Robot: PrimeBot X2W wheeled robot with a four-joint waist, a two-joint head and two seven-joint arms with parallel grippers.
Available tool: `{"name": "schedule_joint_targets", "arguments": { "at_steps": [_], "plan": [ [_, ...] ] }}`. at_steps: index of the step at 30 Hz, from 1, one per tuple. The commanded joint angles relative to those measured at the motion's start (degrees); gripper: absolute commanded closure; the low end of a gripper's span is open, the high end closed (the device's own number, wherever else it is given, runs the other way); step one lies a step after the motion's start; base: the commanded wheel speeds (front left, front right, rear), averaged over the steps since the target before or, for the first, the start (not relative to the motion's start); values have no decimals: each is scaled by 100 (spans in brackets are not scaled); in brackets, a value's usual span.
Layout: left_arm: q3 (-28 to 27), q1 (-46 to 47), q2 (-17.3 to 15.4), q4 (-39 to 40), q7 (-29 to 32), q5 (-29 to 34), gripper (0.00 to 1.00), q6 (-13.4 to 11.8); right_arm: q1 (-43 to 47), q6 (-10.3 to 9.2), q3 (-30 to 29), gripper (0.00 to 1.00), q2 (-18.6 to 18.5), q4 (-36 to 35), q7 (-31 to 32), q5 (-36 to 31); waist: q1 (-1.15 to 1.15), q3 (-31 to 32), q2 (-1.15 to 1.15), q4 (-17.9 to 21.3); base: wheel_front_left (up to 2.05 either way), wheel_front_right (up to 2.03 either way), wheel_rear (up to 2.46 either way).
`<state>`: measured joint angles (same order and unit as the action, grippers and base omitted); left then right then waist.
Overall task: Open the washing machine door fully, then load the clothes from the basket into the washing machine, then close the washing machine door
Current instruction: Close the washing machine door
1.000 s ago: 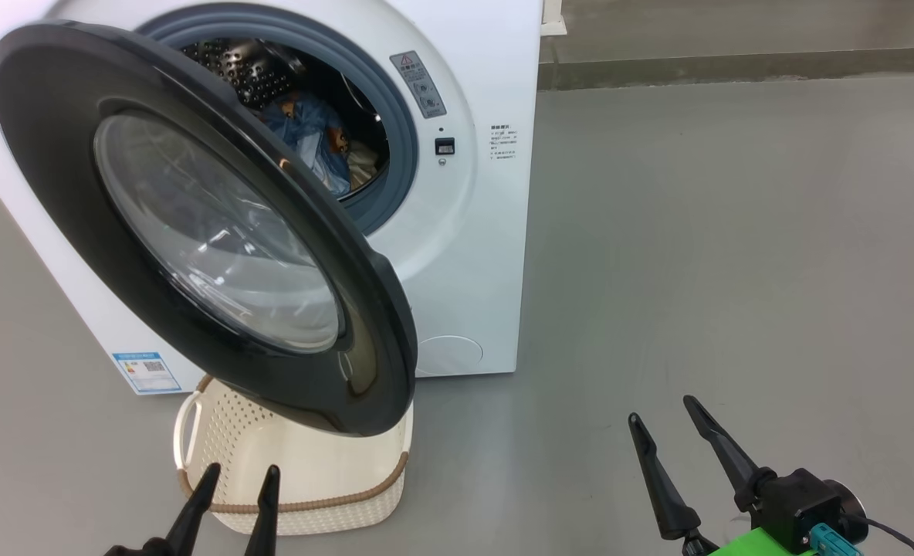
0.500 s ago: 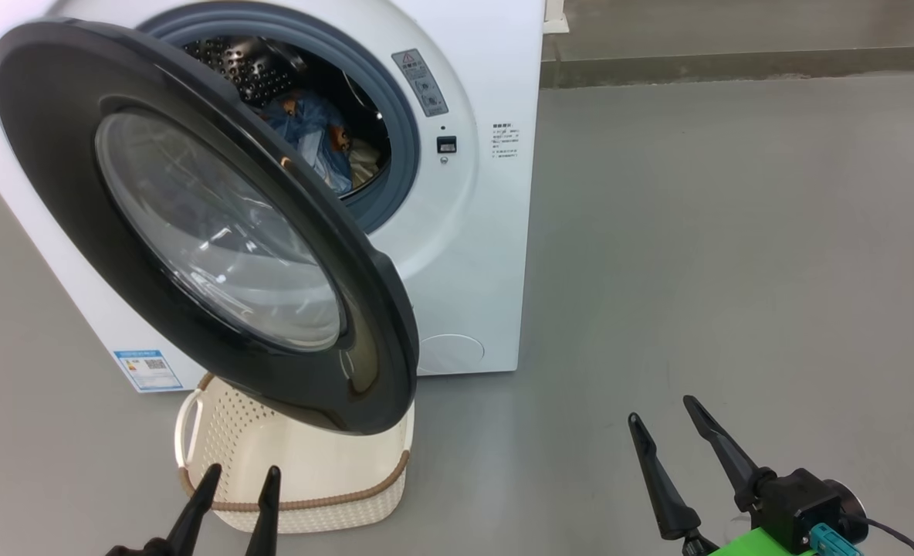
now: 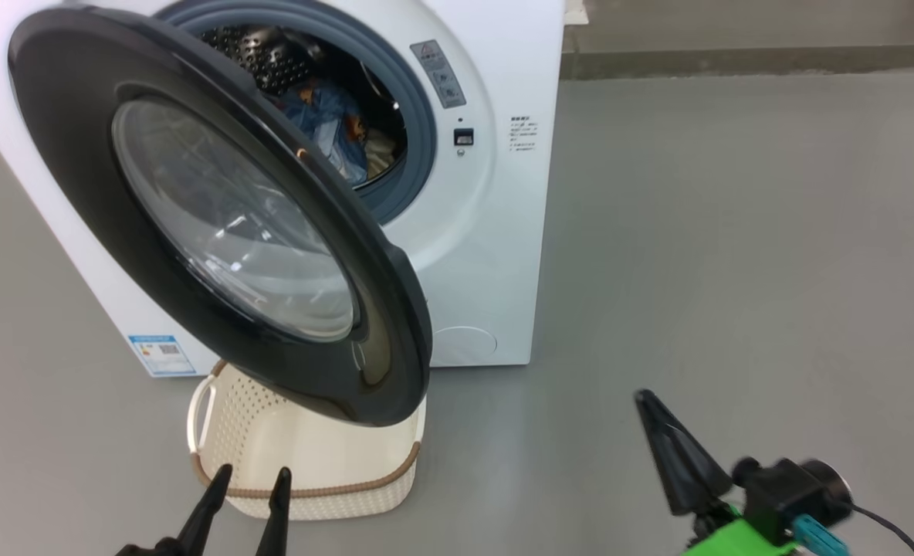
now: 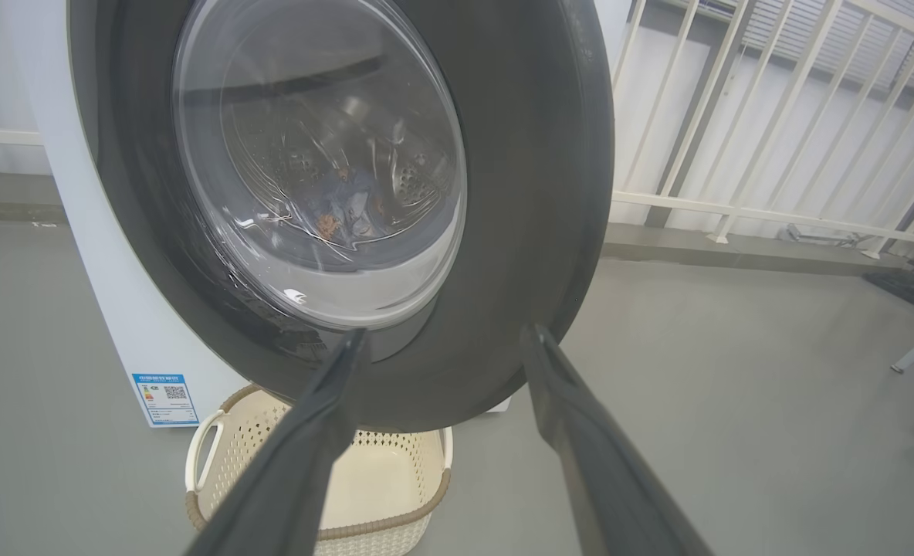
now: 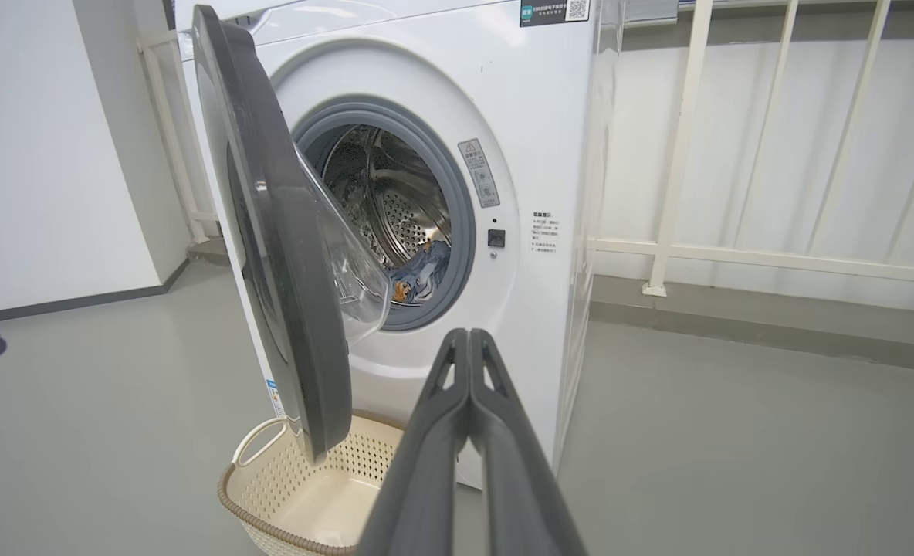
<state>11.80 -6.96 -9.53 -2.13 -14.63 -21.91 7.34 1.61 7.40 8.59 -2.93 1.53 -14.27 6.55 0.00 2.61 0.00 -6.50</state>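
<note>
Moved since a second ago: right gripper (image 3: 648, 405), whose fingers are now pressed together on nothing. Our head camera also shifted slightly. The things themselves did not.
- left gripper (image 3: 255, 472): fingers spread wide, empty, low at the near left.
- door (image 3: 225, 224): hinged on the left and swung out toward us, roughly square to the washing machine (image 3: 503, 232). Its outer face is turned to our left arm, which points at its lower rim, near but apart. We judge this the nearer arm for pushing it shut, far and rightward.
- clothes (image 3: 326, 123): inside the drum (image 3: 272, 62).
- basket (image 3: 349, 502): on the floor (image 3: 735, 232) under the door's lower edge. It looks empty, and the door appears to pass above it.
- right gripper: well apart to the right, with bare floor between.
- railing (image 5: 735, 255): far right, beyond the machine.
</note>
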Motion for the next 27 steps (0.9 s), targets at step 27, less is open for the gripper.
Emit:
{"name": "schedule_joint_targets", "arguments": {
  "at_steps": [27],
  "plan": [
    [236,1115,232,1,-37,11,0,14,-2962,9,2850,100,-963,951,-73,731,0,-1290,0,-1252,0,0,0]
  ]
}}
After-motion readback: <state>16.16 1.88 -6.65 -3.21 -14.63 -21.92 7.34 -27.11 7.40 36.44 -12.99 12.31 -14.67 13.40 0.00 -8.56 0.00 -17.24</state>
